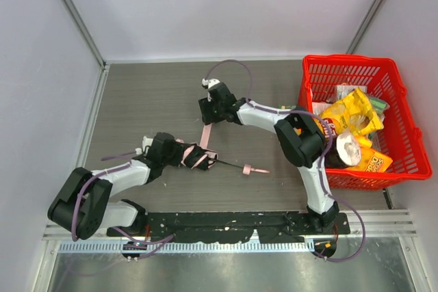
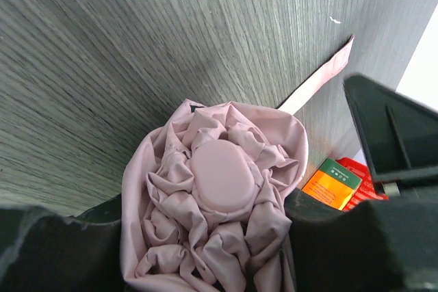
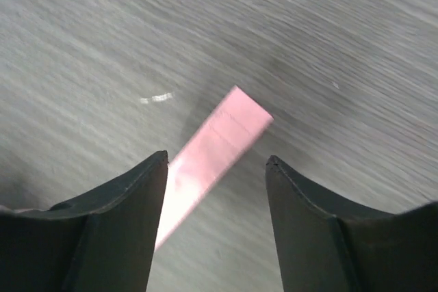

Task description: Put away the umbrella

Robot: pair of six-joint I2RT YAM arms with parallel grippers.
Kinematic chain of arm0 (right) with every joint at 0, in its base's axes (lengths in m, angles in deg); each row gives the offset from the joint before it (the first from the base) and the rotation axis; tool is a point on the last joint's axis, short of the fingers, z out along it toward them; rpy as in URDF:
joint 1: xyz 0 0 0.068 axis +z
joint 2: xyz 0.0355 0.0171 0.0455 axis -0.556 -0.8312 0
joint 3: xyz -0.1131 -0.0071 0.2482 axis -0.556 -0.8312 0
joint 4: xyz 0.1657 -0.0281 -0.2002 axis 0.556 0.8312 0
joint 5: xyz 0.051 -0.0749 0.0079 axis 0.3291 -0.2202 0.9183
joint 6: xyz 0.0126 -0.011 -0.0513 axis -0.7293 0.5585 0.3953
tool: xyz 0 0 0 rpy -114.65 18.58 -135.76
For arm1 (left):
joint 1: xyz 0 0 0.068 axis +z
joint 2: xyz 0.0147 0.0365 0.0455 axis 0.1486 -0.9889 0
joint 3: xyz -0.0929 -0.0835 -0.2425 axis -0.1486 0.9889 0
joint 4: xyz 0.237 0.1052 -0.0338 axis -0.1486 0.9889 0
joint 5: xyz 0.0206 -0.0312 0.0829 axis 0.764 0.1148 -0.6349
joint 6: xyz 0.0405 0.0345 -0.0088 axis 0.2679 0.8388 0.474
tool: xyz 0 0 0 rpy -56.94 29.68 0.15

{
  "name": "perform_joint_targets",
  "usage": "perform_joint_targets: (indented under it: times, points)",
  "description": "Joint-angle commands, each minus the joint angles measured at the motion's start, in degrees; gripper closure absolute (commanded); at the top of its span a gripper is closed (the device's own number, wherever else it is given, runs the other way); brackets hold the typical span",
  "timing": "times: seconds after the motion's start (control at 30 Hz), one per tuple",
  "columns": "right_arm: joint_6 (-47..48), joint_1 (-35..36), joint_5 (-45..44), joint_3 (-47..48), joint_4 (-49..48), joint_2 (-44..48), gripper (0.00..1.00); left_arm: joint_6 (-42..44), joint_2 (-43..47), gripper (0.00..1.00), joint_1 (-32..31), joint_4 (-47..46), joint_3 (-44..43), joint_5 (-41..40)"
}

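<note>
Nearest the arm bases, well to the left of the red plastic mesh basket (image 1: 404, 100), the left end effector (image 1: 183, 155) is clamped partway closed around the gathered canopy of the pale pink thin-fabric compact umbrella (image 2: 219, 196); the crumpled cloth fills the gap between its fingers. The umbrella lies on the grey wood-grain tabletop (image 1: 150, 94), its thin dark shaft pointing toward the basket. Farther back, and equally far left of the basket, the narrow flat pink strap (image 3: 229, 128) runs out from the bundle. The right end effector (image 3: 216, 169) hovers over the strap's free end with its jaws apart, holding nothing, and bare tabletop shows on either side of the strap. The step in hand looks like fastening the bundle. The next move probably calls for dropping low enough to pinch that flat strap off the surface, then winding it round the canopy while the left grip holds firm.
</note>
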Motion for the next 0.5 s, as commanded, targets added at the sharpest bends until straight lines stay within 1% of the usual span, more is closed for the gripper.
perform_joint_targets:
  times: [0.0, 0.03, 0.07, 0.1, 0.13, 0.17, 0.2, 0.27, 0.37, 0.47]
  points:
    - [11.55, 2.26, -5.99, -2.67, 3.07, 14.84, 0.31, 3.0, -4.1, 1.0, -0.18, 18.82, 3.2, -1.86]
    - [13.06, 3.66, -4.94, -5.98, 2.1, 17.99, 0.29, 3.09, -4.27, 1.0, -0.17, 18.74, 3.28, -1.68]
    - [16.3, 4.46, -3.28, -8.45, -1.3, 20.03, 0.26, 3.09, -4.36, 1.0, -0.17, 18.65, 3.28, -1.59]
    - [17.55, 5.51, 2.39, -13.61, -3.42, 23.35, 0.25, 3.09, -4.28, 1.0, -0.17, 18.74, 3.28, -1.59]
    - [19.91, 6.21, 5.15, -18.71, -6.66, 24.78, 0.24, 3.09, -4.19, 1.0, -0.17, 18.74, 3.28, -1.68]
    - [21.15, 7.61, 9.96, -21.63, -10.96, 27.23, 0.24, 3.17, -4.19, 1.0, -0.17, 18.74, 3.28, -1.77]
    - [22.99, 8.41, 11.49, -26.01, -14.75, 28.12, 0.24, 3.26, -4.01, 1.0, -0.17, 18.82, 3.37, -1.94]
    - [24.15, 10.87, 14.74, -29.9, -19.58, 30.15, 0.22, 3.44, -3.66, 1.0, -0.17, 19.17, 3.2, -2.21]
    - [22.75, 13.24, 15.9, -30.63, -23.65, 29.37, 0.22, 3.79, -3.22, 1.0, -0.17, 19.7, 3.02, -2.47]
    - [23.45, 15.44, 13.45, -29.23, -24.63, 26.91, 0.22, 4.05, -2.87, 1.0, -0.17, 20.05, 2.76, -2.73]
